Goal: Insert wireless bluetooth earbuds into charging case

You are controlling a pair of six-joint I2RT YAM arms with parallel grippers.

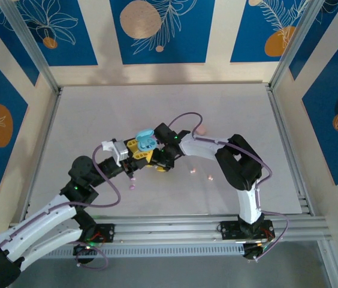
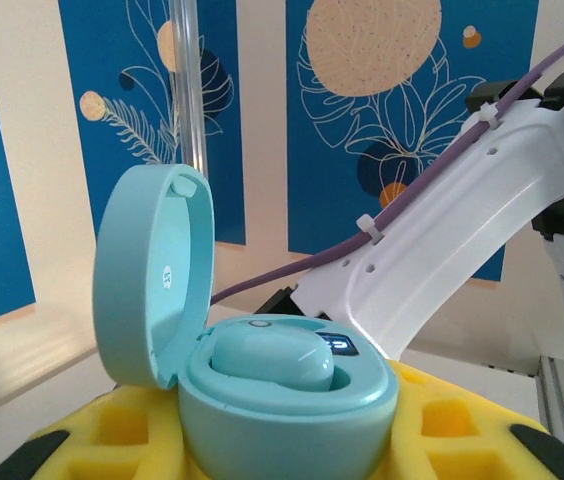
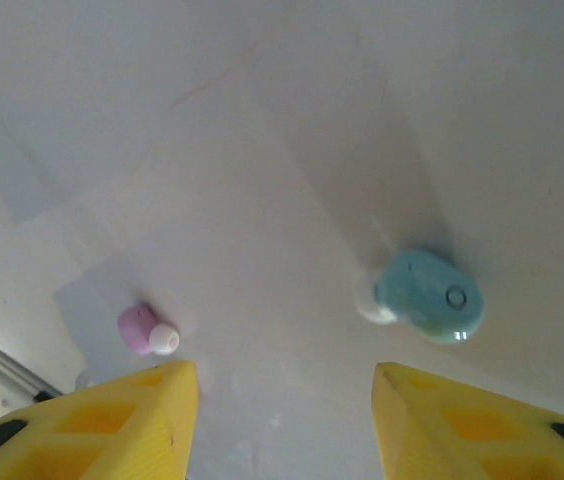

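Your left gripper (image 2: 287, 445) clamps the open light-blue pebble-shaped plastic case (image 2: 162, 290), with one seated light-blue bud (image 2: 272, 362) inside. Your right gripper (image 3: 287, 420) is half open and empty. The loose rounded light-blue bud (image 3: 430, 296) lies on the table (image 3: 262, 150) just ahead of its fingers, not yet inserted.

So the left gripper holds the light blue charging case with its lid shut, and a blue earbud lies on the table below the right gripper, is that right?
Not quite: the left wrist view shows the charging case with its lid open, tipped back, not shut. The rest stands.
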